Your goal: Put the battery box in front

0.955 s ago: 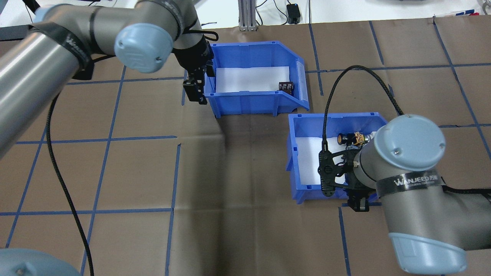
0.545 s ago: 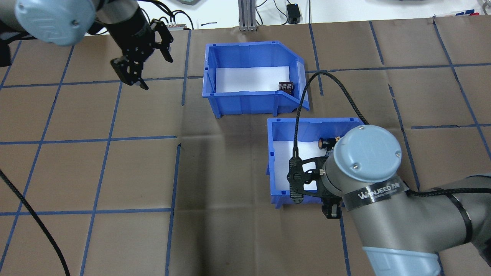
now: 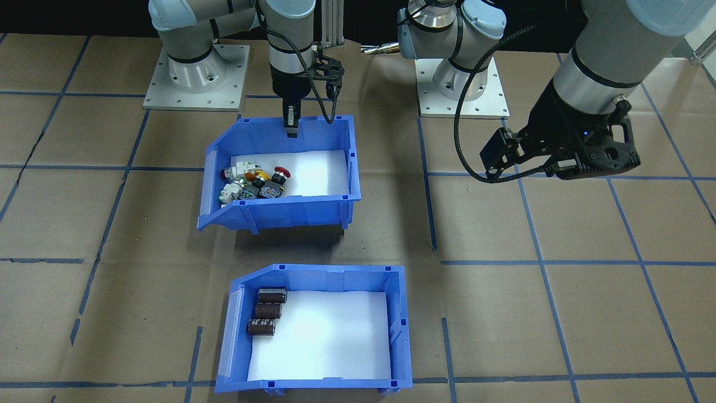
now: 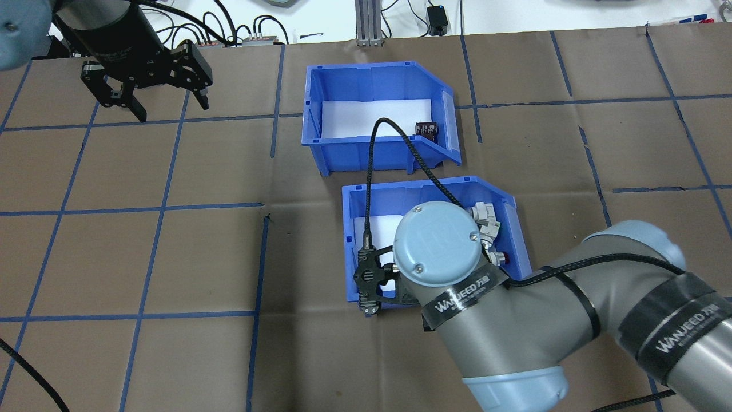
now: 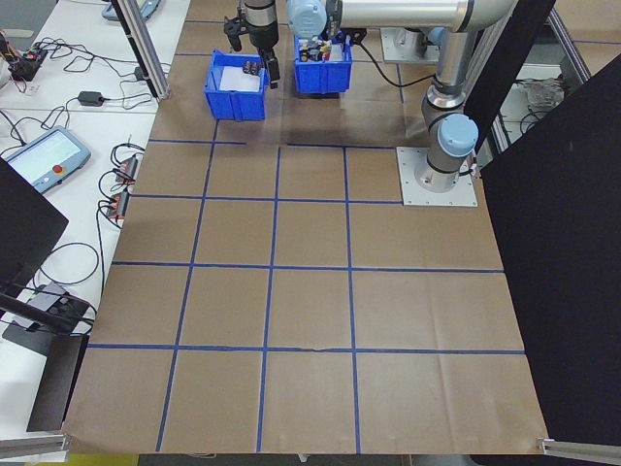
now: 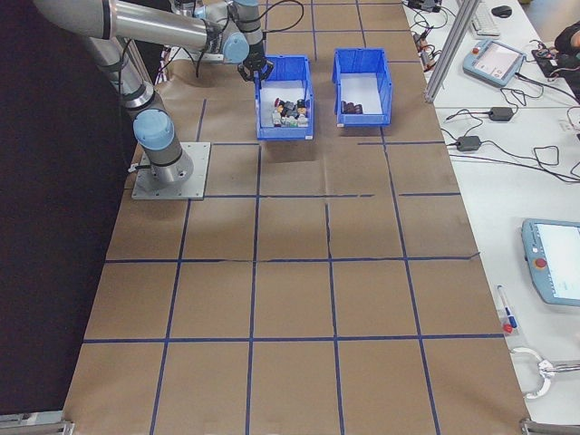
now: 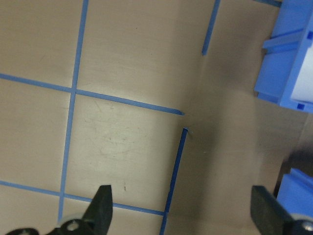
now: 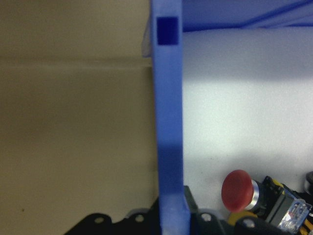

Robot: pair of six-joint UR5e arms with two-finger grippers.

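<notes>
Blue plastic battery box (image 3: 313,330), white floor, sits unmoved. Left gripper (image 4: 153,97) has swung away, fingers spread. Right gripper (image 3: 291,124) clamps switch bin (image 3: 279,173) wall, dragged leftward.

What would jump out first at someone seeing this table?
Two bright blue bins on the brown table. The battery box, with three dark cylinders in a corner, stands alone; the switch bin, with a few colourful push-buttons, is gripped at its back wall by the right gripper. The left gripper hangs open off to the side.
</notes>
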